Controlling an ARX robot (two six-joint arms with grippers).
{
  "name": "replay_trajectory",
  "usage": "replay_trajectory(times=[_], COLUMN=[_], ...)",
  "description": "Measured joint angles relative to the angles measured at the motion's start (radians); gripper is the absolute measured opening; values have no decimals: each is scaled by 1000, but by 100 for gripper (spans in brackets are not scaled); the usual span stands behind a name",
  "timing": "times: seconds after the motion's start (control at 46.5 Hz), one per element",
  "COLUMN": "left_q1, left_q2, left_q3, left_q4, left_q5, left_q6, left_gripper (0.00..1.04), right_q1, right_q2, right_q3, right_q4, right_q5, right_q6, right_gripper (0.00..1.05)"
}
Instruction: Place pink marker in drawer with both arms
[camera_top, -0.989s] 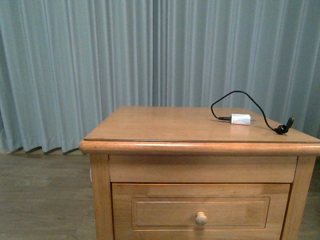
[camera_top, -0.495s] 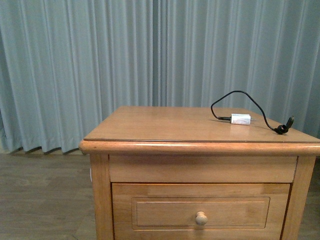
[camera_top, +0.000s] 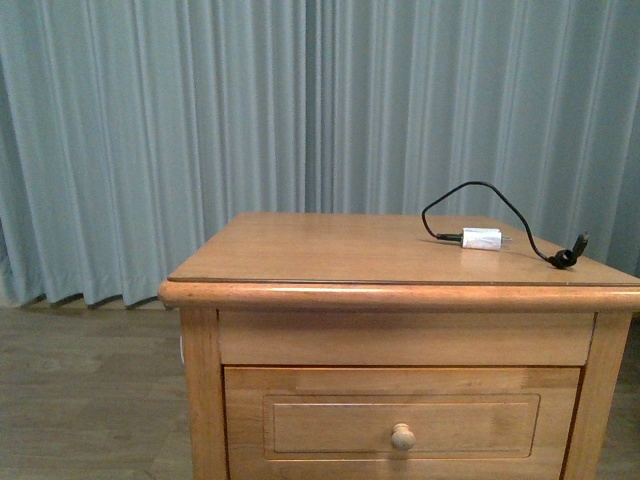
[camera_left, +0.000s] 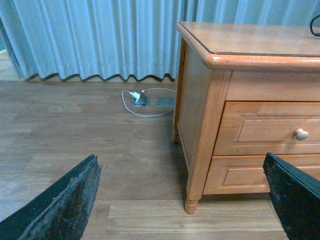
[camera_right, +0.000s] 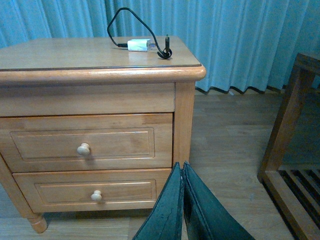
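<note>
From where I sit, nothing of the job has begun: both arms hang back from the nightstand (camera_top: 300, 250) and no part of either shows in the front view. Starting on the left, my left gripper (camera_left: 182, 200) has its fingers spread wide apart with nothing between them, looking past bare wooden floor (camera_left: 75, 130) at the nightstand's side and at a white plug with a looped cable (camera_left: 142, 100) at a floor socket by the curtain (camera_left: 100, 35). Moving across, the drawer (camera_top: 400, 420) is fully closed, its round knob (camera_top: 402, 436) untouched; a second drawer (camera_right: 92, 192) sits below it, seen from the right wrist. On the top, toward the right rear, lies a white charger block (camera_top: 481, 239) with a black cable (camera_top: 480, 190) arching over it. The pink marker I cannot find in any view: not on the top, not on the floor, not in either gripper. On the right, my right gripper (camera_right: 182, 200) has its fingers pressed together, and I see nothing held in them. A wooden slatted frame (camera_right: 290, 150) stands off to that side. My judgement is that the step in hand is the approach. The next move calls for one arm to reach the upper knob and pull the drawer open, and for me to locate the marker first.
</note>
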Motion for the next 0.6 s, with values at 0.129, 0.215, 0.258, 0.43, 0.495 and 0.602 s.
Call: replay_trajectory(times=[0.129,0.215,0.258,0.43,0.495,0.602], left_q1=[0,0,0,0,0,0], left_q2=[0,0,0,0,0,0], left_q3=[0,0,0,0,0,0], left_q4=[0,0,0,0,0,0], left_q5=[0,0,0,0,0,0], left_q6=[0,0,0,0,0,0], left_gripper=[99,99,99,99,99,99], right_q1=[0,0,0,0,0,0], right_q2=[-41,-62,-101,-232,-232,-233], right_q3=[0,0,1,1,1,1], right_q4=[-43,-63,-109,-236,-240,-241], right_q5=[0,0,0,-1,0,0], right_q6=[0,0,0,0,0,0], right_gripper=[1,1,1,1,1,1])
